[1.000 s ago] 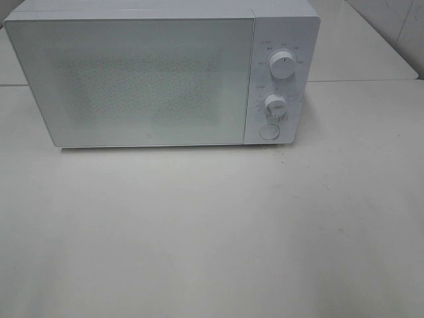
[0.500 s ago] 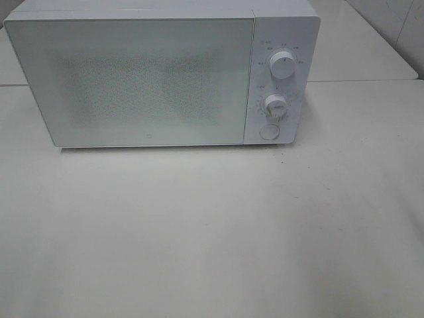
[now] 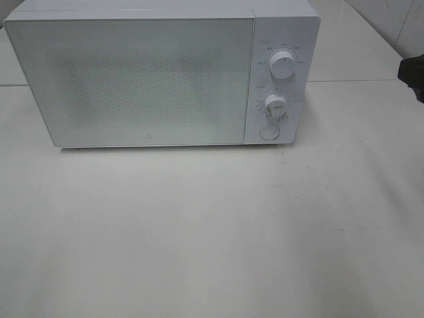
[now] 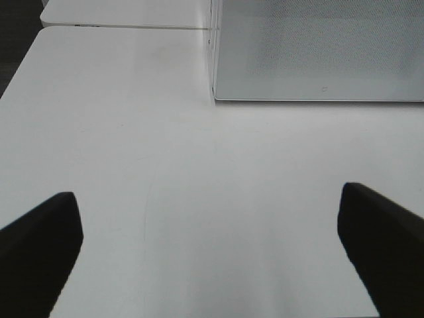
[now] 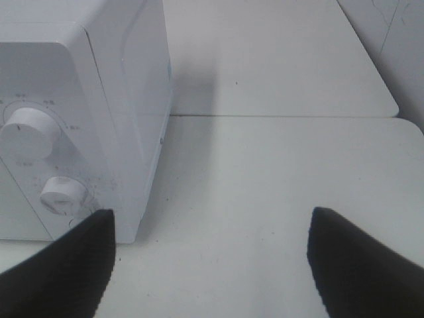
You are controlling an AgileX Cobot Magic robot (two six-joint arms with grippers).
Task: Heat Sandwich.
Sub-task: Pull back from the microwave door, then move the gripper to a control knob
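Exterior high: white microwave (image 3: 132, 79) is sitting at the far edge of the bench (image 3: 212, 232), its frosted door (image 3: 139, 83) shut. Upper knob (image 3: 283, 66), lower knob (image 3: 275, 105) and round button (image 3: 268, 131) are lining the panel on its right. A dark part of the right arm (image 3: 412, 74) is showing at the picture's right edge, over the bench's far right corner.

Left wrist: left gripper (image 4: 207, 199) is standing wide apart, holding nothing, with bare bench between the fingers (image 4: 40, 252). It is facing the microwave's left front corner.

Right wrist: right gripper (image 5: 212, 215) is also standing apart and empty, with one finger (image 5: 66, 265) just beside the microwave's panel side.

The sandwich is not showing in any view; I cannot tell where it is lying.
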